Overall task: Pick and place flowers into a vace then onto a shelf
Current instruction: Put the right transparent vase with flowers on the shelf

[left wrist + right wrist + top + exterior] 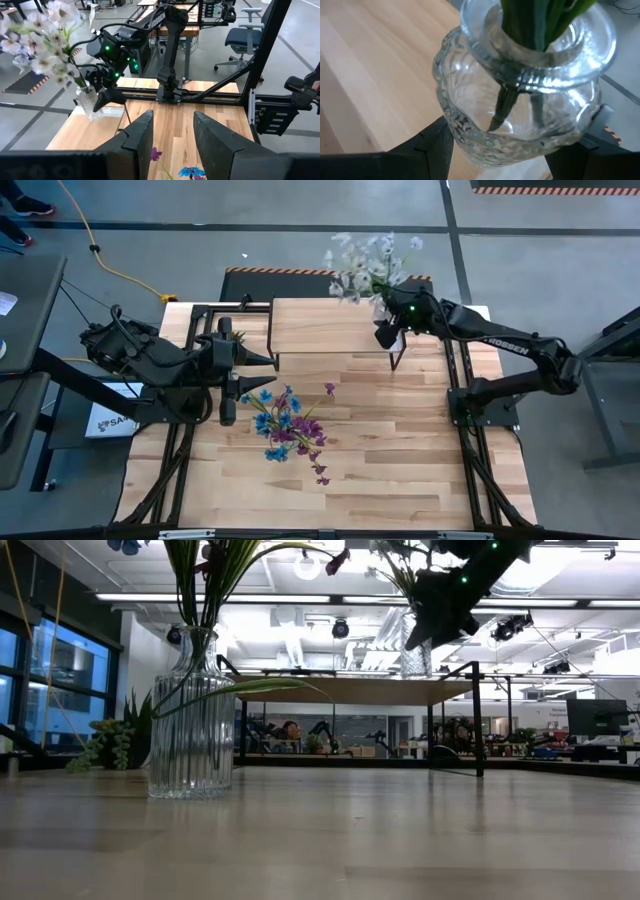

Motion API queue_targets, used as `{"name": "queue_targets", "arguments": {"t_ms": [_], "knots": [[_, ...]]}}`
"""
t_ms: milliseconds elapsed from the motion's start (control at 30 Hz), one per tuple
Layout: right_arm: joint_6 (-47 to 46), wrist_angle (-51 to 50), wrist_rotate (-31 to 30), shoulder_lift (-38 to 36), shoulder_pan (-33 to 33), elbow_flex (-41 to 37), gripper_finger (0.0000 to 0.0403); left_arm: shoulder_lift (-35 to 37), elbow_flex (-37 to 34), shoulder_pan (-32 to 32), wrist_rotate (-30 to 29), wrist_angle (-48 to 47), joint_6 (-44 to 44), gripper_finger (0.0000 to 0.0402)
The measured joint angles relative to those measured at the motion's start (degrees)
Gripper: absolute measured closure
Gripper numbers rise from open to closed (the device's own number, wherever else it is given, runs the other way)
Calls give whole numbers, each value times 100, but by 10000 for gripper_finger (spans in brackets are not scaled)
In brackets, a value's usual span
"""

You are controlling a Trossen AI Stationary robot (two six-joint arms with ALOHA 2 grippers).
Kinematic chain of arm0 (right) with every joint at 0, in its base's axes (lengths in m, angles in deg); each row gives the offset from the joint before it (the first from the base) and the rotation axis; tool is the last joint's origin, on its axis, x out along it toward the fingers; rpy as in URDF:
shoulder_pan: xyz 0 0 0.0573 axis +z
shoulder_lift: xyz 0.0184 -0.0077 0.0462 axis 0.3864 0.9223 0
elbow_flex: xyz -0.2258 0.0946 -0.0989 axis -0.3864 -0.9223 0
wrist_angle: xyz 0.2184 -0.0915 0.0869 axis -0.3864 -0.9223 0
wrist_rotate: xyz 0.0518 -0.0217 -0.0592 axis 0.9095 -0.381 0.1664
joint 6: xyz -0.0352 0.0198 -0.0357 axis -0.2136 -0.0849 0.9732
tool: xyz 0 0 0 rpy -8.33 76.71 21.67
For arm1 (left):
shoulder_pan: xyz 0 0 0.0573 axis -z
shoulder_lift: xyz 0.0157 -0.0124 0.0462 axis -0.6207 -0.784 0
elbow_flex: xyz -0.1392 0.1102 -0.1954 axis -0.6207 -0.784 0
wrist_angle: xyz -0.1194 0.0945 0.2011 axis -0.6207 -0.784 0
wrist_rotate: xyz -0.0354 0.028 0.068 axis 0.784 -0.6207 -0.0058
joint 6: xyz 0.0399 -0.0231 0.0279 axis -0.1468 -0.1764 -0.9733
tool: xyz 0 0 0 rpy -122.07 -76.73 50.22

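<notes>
My right gripper [386, 332] is shut on a knobbly clear glass vase [515, 115] of white flowers [370, 265], at the right far corner of the shelf [320, 330]. The low view puts the vase's base [416, 670] at the shelf's top [340, 690]; whether it rests there I cannot tell. A ribbed glass vase [190, 730] with blue and purple flowers [290, 428] stands on its base on the tabletop. My left gripper [172, 132] hangs open beside those flowers, on their left, with nothing between its fingers. My right gripper has the vase's lower body [457, 135] between its two fingers [432, 147], one on each side of the round wall. The fingers come slanting down from the table's right side. The vase stays upright, with the green stems [530, 30] rising out of its neck.
A small spiky green potted plant [115, 740] stands at the table's left far part. The shelf's thin black legs [478, 720] stand on the table. Black frame rails [465, 440] run along both table sides. Bare wood [400, 460] lies in front of the shelf.
</notes>
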Motion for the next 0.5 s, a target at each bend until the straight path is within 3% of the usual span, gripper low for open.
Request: {"name": "queue_targets", "arguments": {"t_ms": [500], "knots": [[69,226,-136,302,154,0,161,0,2,1,0,0,2,227]]}}
